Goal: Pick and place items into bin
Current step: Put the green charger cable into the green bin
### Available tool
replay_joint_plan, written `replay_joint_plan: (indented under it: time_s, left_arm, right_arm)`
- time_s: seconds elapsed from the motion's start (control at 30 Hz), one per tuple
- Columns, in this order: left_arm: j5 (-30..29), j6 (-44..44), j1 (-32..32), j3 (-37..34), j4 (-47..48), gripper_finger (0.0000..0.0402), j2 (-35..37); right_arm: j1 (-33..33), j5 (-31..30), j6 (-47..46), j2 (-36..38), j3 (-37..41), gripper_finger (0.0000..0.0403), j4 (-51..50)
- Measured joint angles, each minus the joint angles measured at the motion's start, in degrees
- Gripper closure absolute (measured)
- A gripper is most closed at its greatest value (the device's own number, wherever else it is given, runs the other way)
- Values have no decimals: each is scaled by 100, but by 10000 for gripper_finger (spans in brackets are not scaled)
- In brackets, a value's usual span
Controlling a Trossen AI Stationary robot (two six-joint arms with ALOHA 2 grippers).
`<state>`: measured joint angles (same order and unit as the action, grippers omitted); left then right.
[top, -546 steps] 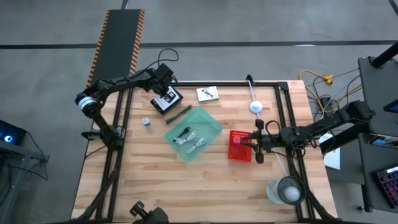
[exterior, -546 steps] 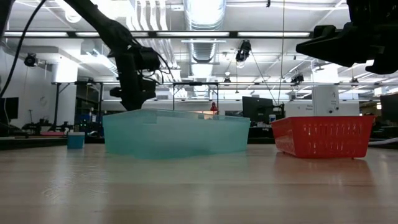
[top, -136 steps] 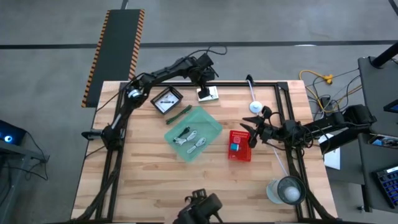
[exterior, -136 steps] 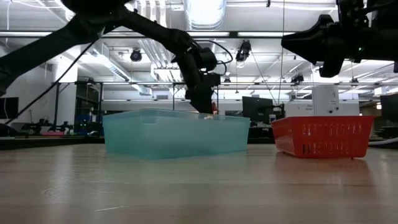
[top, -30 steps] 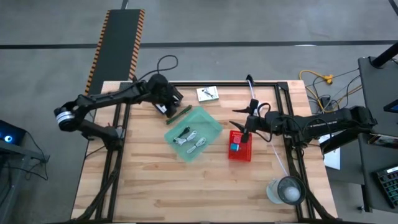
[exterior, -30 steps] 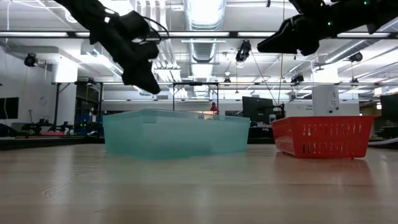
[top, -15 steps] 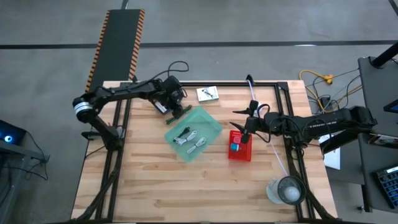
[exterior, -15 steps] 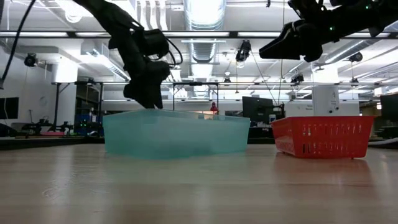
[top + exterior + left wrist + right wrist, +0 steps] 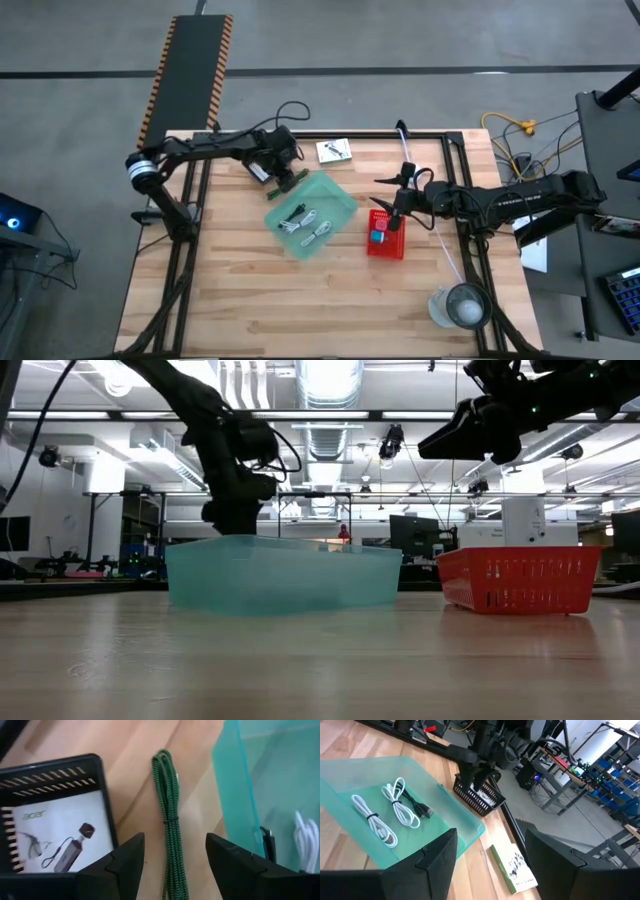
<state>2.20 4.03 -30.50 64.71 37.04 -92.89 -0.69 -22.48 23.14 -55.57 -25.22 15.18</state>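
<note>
A green braided cord bundle (image 9: pixel 169 820) lies flat on the wood between a black tray (image 9: pixel 50 835) holding a printed card and the teal bin (image 9: pixel 335 195). My left gripper (image 9: pixel 175 865) hovers open over the cord, one finger on each side of it, at the bin's far left corner (image 9: pixel 283 172). Inside the bin lie two white coiled cables (image 9: pixel 395 805) and a black cable (image 9: pixel 420 809). My right gripper (image 9: pixel 492 865) hangs open and empty above the red basket (image 9: pixel 385 245), to the right of the bin.
A blue item (image 9: pixel 377 238) sits in the red basket. A flat green-edged packet (image 9: pixel 334 150) lies at the far edge. A white disc on a stick (image 9: pixel 411 171) and a clear cup (image 9: pixel 460 305) stand to the right. Bare wood lies in front of the bin.
My left gripper has moved toward the table's right, from over the black tray to the bin's far left corner, and is now over the green cord. The cord and the cables in the bin have stayed where they were.
</note>
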Motion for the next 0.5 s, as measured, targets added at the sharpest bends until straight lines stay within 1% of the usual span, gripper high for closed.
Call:
replay_joint_plan:
  time_s: [0.2, 0.33, 0.5]
  left_arm:
    - [-1, -732, 23, -10, -11, 207, -418]
    - [4, -914, 10, 57, -1, 207, -745]
    - [-9, -1068, 10, 124, 3, 207, -916]
  right_arm:
    - [0, -2, 4, 0, 14, 183, 2]
    - [-4, -3, 126, 0, 16, 183, 4]
    - [-4, -4, 152, 0, 16, 183, 4]
